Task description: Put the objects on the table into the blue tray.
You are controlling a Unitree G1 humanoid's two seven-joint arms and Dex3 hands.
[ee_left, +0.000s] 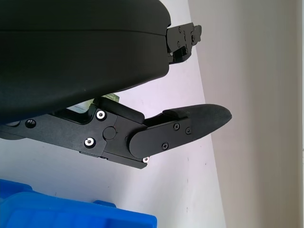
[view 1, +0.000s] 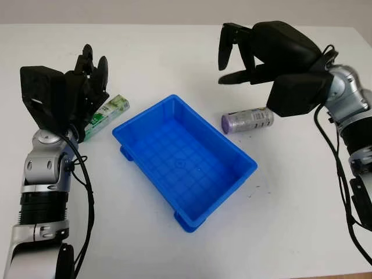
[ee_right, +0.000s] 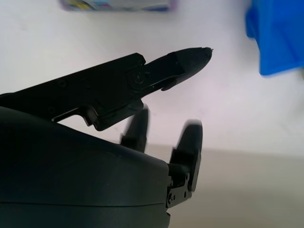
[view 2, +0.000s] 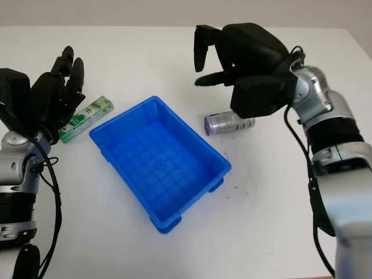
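Two objects are not yet in the tray, so we judge the task to be at its start. Largest first: the white desk [view 1: 174,52] carries everything, and the blue tray [view 1: 185,158] sits at its middle, turned at an angle and holding nothing. Our right hand [view 1: 247,58] hangs above the desk beyond the tray's far right corner, holding nothing, its fingers [view 1: 225,49] open and pointing sideways. Our left hand [view 1: 87,81] is raised at the tray's left side, also open and holding nothing. Next in size, the purple-capped silver can [view 1: 247,120] lies on its side just beside the tray's right rim, partly under the right hand's wrist. The green and white carton [view 1: 106,116] lies flat close to the tray's left corner, one end tucked beneath the left hand. We judge the step in hand to be the reach: either hand needs to lower over its object, close around it, and lift it over the rim.
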